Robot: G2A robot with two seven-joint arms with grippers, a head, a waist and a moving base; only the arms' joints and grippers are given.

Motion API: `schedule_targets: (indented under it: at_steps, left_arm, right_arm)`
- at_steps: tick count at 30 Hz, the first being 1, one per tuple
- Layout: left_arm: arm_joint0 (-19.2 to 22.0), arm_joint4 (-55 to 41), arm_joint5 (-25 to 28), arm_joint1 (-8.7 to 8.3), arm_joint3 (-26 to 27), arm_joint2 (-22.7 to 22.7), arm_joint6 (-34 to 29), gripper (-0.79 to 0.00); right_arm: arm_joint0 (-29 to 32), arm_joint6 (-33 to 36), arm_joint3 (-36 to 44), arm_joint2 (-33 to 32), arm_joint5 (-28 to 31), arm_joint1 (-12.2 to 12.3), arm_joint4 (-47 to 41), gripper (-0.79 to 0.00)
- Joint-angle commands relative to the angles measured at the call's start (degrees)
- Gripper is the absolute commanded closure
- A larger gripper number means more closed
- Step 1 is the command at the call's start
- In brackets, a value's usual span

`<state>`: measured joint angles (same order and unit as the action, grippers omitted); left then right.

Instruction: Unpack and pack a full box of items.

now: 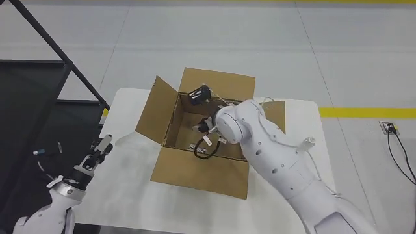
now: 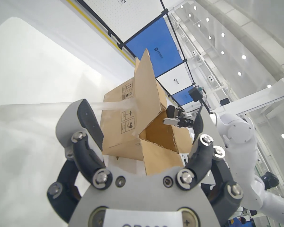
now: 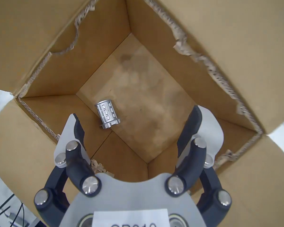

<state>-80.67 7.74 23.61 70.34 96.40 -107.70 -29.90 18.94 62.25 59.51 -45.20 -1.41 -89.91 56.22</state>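
An open cardboard box (image 1: 195, 169) stands on the white table (image 1: 130, 188) with its flaps spread outward. In the right wrist view a small silver ribbed cylinder (image 3: 107, 114) lies alone on the floor of the box (image 3: 156, 12), near a corner. My right gripper (image 3: 136, 124) hangs open above the box's mouth, nothing between its fingers; from above, the right arm (image 1: 240, 123) leans over the box. My left gripper (image 1: 101, 148) stands open over the table's left side, well away from the box (image 2: 132, 119), and holds nothing.
A black frame with dark panels (image 1: 39, 104) stands left of the table. A cable (image 1: 396, 149) lies on the floor at the right. Yellow floor lines (image 1: 367, 112) run behind and to the right of the table.
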Motion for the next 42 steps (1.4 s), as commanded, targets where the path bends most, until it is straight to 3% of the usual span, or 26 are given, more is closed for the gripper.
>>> schedule_targets:
  at_steps: [1,11,21,29,35,42]
  left_arm:
    - [0.4,1.4,0.8,-0.10,-0.8,0.7,0.5,-0.785]
    - [3.0,2.0,0.4,-0.81,-3.7,0.6,1.5,-0.785]
    - [4.3,1.4,0.0,-1.36,-4.3,1.0,2.2,-0.785]
    - [4.5,-1.8,-0.6,-1.68,-3.7,0.0,4.2,-0.785]
    - [5.3,-3.6,-0.9,-2.17,-4.8,-1.7,4.0,-0.785]
    - [5.7,-4.5,-1.3,-2.58,-5.3,-2.4,4.5,-0.785]
  right_arm:
    - [-1.1,-0.7,-4.4,1.7,1.3,-1.2,-2.6,-0.785]
    - [-3.4,1.3,-12.2,6.9,8.2,-5.2,-9.4,-0.785]
    - [-3.4,4.9,-11.7,7.6,10.6,-5.9,-9.9,-0.785]
    - [-3.0,2.4,-12.3,7.8,5.2,-6.0,-5.1,-0.785]
    - [-4.6,0.7,-18.6,10.1,5.9,-8.0,-4.1,-0.785]
    - [-6.5,-7.2,-27.3,12.5,6.9,-11.0,-3.1,-0.785]
